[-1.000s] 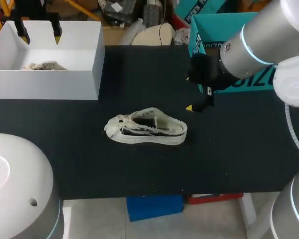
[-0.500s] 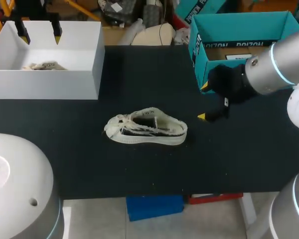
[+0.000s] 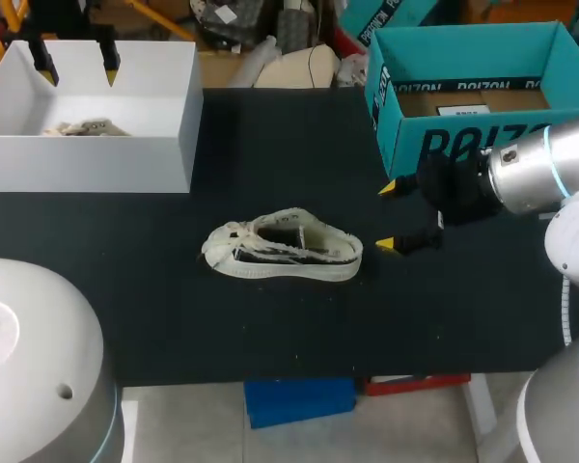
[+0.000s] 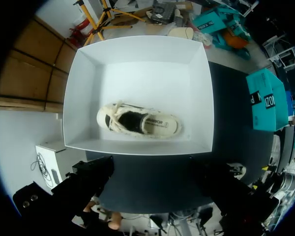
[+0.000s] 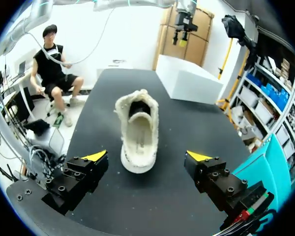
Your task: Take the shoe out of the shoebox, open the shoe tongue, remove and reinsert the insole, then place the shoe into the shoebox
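Cream shoe (image 3: 282, 247) out on the black table (image 3: 174, 318), right claw (image 3: 387, 216) spread wide just behind its heel.
The shoe stands on its sole mid-table, and the right claw's yellow tips touch nothing. The left claw (image 3: 77, 70) hangs wide open over the white shoebox (image 3: 125, 154), where a second shoe (image 4: 140, 123) lies. A teal box (image 3: 463, 68) stands near the right claw.

The table (image 3: 174, 318) is a wide, flat top covered in matte black, reaching across the head view from side to side. Light falls evenly on it, leaving only soft shadows. Its front edge runs straight.
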Tool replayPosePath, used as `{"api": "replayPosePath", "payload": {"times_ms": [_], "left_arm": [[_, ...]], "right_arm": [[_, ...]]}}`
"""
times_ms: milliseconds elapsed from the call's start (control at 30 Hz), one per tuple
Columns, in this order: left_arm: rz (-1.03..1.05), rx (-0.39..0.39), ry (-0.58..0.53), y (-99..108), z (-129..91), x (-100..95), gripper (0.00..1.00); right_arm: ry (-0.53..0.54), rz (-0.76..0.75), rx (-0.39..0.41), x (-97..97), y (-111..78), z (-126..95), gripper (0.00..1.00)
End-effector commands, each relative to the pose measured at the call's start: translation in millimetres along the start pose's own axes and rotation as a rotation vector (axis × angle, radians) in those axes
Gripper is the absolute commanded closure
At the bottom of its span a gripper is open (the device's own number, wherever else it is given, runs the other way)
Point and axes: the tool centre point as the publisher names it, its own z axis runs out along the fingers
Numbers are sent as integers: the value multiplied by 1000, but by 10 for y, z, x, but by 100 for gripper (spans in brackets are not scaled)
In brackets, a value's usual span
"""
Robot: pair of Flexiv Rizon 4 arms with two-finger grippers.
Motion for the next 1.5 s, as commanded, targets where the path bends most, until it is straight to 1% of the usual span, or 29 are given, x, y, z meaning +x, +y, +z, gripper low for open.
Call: {"api": "replayPosePath", "payload": {"times_ms": [33,367,633,867,1067,1233,1500], "left_arm": [[-1,-1,-2,2,-5,4,0],[-1,-1,-2,2,-5,4,0],[-1,-1,-2,2,-5,4,0],[-1,-1,-2,2,-5,4,0],[-1,-1,-2,2,-5,4,0],[-1,-1,-2,2,-5,4,0],[-1,-1,-2,2,-5,4,0]], "right_arm": [[8,-4,-88,-34,-47,178,0],[31,22,-89,18,-124,452,0],[12,55,-92,33,-205,621,0],[9,77,-103,50,-235,762,0],[11,93,-114,33,-296,857,0],[26,95,-127,37,-280,931,0],[36,107,-142,119,-271,986,0]]}}
